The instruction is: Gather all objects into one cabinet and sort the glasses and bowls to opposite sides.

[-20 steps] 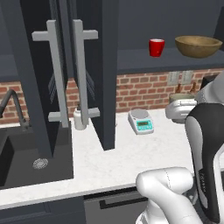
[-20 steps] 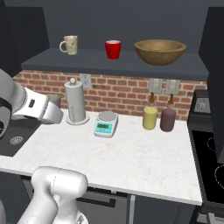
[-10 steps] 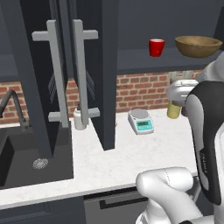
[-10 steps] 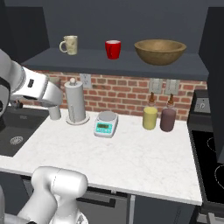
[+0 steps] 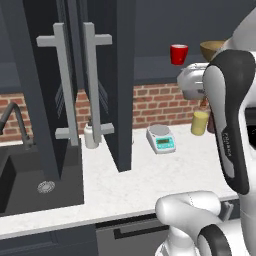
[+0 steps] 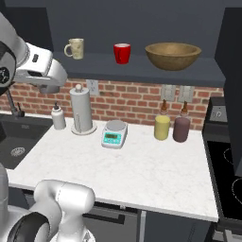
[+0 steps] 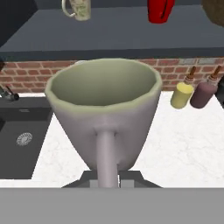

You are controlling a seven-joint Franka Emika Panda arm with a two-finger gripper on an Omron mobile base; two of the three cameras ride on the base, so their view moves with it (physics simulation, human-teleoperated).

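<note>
Small pale mug held in the gripper above the counter; other items on the cabinet shelf.

The cabinet (image 6: 142, 66) is seen open, doors (image 5: 75, 90) swung out at its left. On its shelf, the wide wooden bowl (image 6: 172, 55) is set toward the right end, the red mug (image 6: 122, 53) near the middle, and the beige speckled mug (image 6: 75, 48) toward the left end, all apart. The small pale mug with olive-green rim (image 7: 105, 109) is gripped, upright, between the fingers of the gripper (image 7: 106, 177), which are closed narrowly on its handle, above the counter (image 6: 137, 165).
</note>
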